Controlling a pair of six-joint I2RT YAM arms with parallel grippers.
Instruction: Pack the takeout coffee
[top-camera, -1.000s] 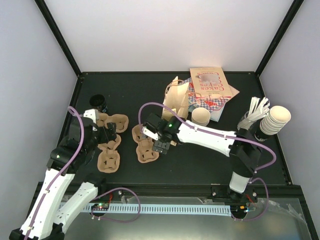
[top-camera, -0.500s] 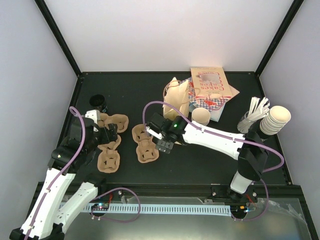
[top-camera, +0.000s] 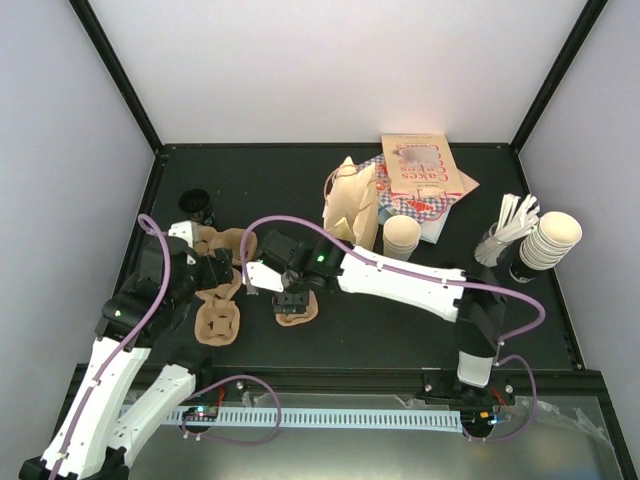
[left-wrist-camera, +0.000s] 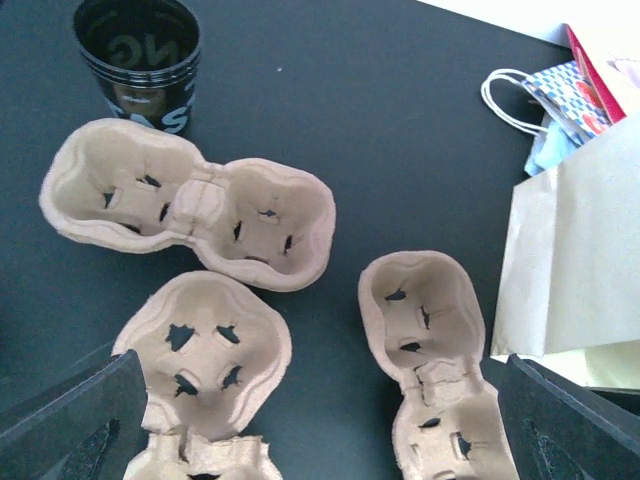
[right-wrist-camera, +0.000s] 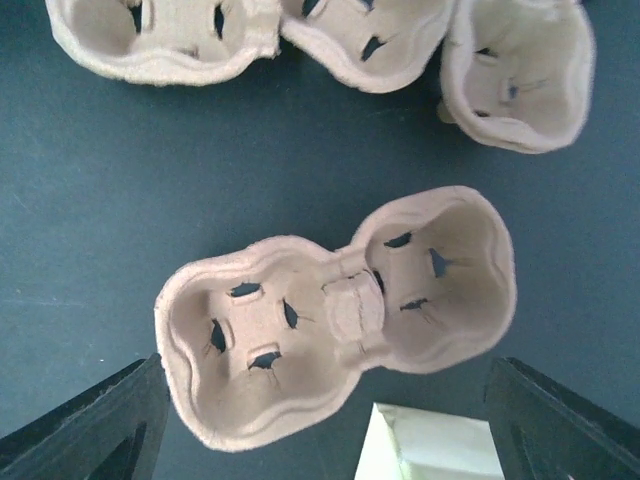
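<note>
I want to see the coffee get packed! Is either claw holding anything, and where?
Nothing is held. The left claw and the right claw are both open above the cardboard cup carriers.

Even, soft overhead light; no hard glare.
White walls (top-camera: 330, 70) were bright, black table (top-camera: 400, 335) matte, shadows under cardboard carriers (right-wrist-camera: 340, 310) faint. Black cup (left-wrist-camera: 138, 60) showed mild sheen. Wrist views sharp mid-frame; left gripper's fingers (left-wrist-camera: 70, 430) soft at the lower corners.

The box (top-camera: 420, 165) reads "Cakes"; letters on the black cup (left-wrist-camera: 140, 60) are unclear.
</note>
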